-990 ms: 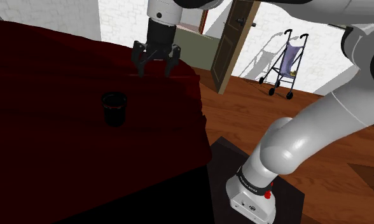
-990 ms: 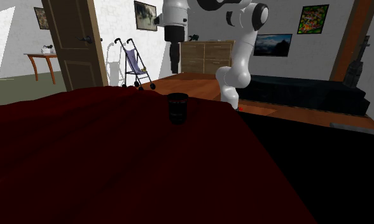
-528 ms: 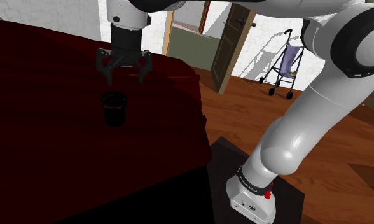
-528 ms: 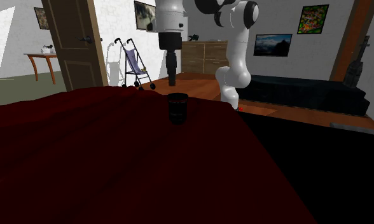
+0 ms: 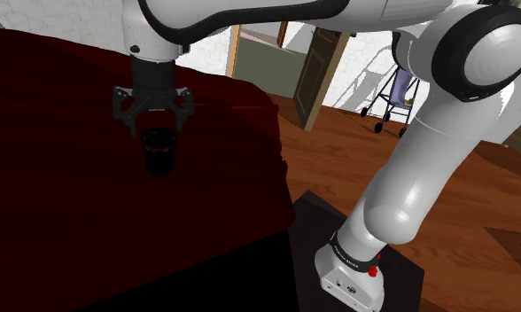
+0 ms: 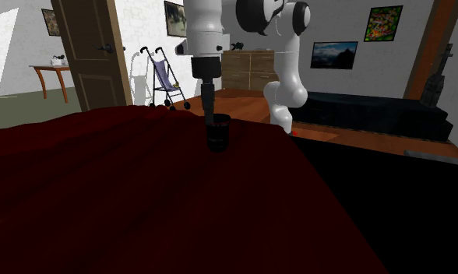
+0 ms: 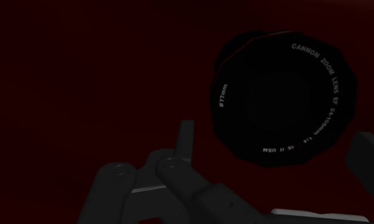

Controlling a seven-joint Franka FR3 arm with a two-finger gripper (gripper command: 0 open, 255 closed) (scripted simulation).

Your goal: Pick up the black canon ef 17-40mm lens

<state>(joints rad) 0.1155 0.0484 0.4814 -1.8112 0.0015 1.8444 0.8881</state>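
The black lens (image 5: 159, 152) stands upright on the dark red tablecloth (image 5: 73, 222). My gripper (image 5: 152, 122) hangs open just above it, fingers spread to either side of the lens top and touching nothing. In the second exterior view the gripper (image 6: 209, 107) comes straight down at the left rim of the lens (image 6: 217, 132). The wrist view looks down into the lens front (image 7: 284, 98), with white lettering round its ring. There the lens lies between and beyond the two fingertips (image 7: 184, 137), nearer the other finger, and the gripper (image 7: 278, 149) is empty.
The red-covered table (image 6: 142, 202) ends in an edge near the stand (image 5: 356, 266). Beyond it are wooden floor, an open door (image 5: 316, 71) and a stroller (image 5: 400, 89). A dresser (image 6: 251, 70) and dark sofa (image 6: 383, 113) stand behind the arm.
The gripper has swung toward the shoulder view's left and come down, from behind the lens to just above it. It has stayed open. The lens has not moved.
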